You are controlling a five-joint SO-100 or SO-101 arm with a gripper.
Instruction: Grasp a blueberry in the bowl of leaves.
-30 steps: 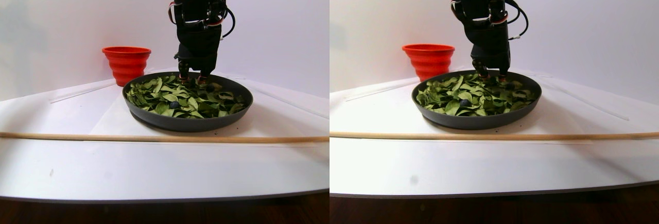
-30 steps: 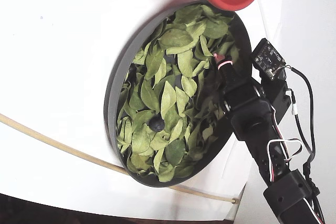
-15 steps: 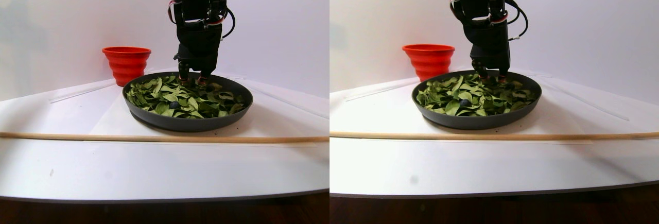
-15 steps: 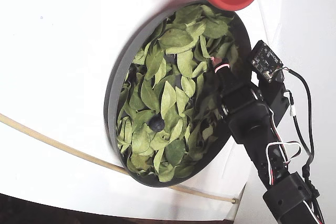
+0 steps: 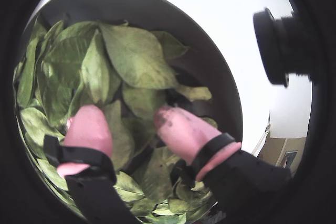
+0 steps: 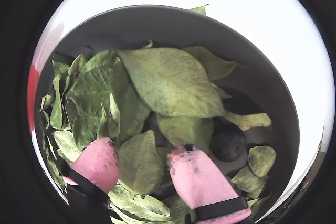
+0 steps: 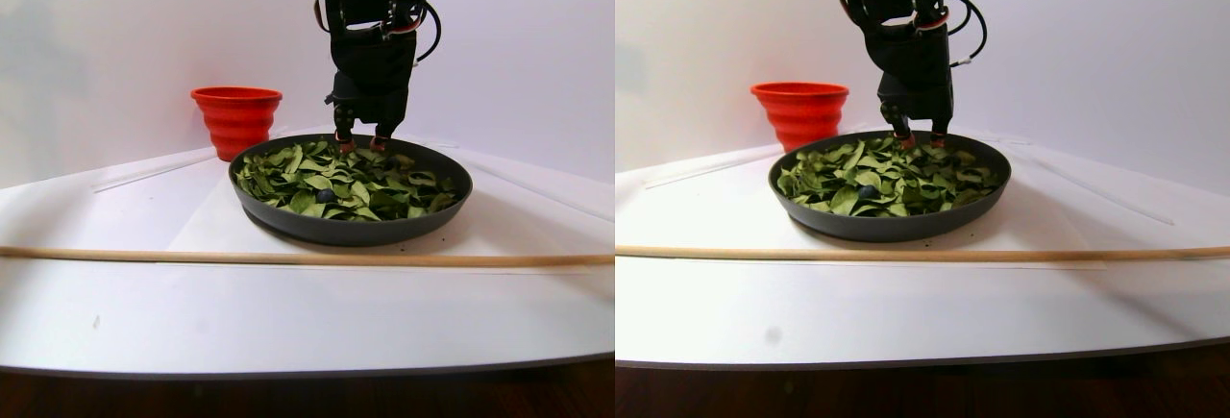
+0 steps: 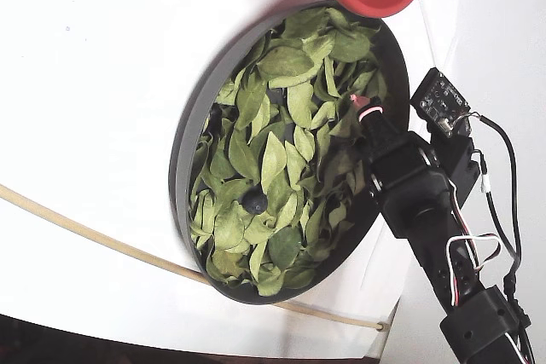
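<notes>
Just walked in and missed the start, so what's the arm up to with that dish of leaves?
A black robot arm is reaching down into the wide dark-grey bowl filled with small green oval leaves. Its two-finger gripper with pink padded fingertips is open, tips down among the leaves and closed on nothing. In a wrist view a dark round blueberry sits just beside one fingertip, not between the two. Another blueberry lies farther off in the fixed view. A red-orange ribbed bowl stands behind.

Both my wrist views showing fisheye bulge, black vignette ringing edges. White table (image 6: 273, 30) blowing out bright behind bowl (image 6: 173, 22). Stereo pair view evenly lit, soft shadow lying beside bowl. Fixed view looking sharp, lying tilted.
</notes>
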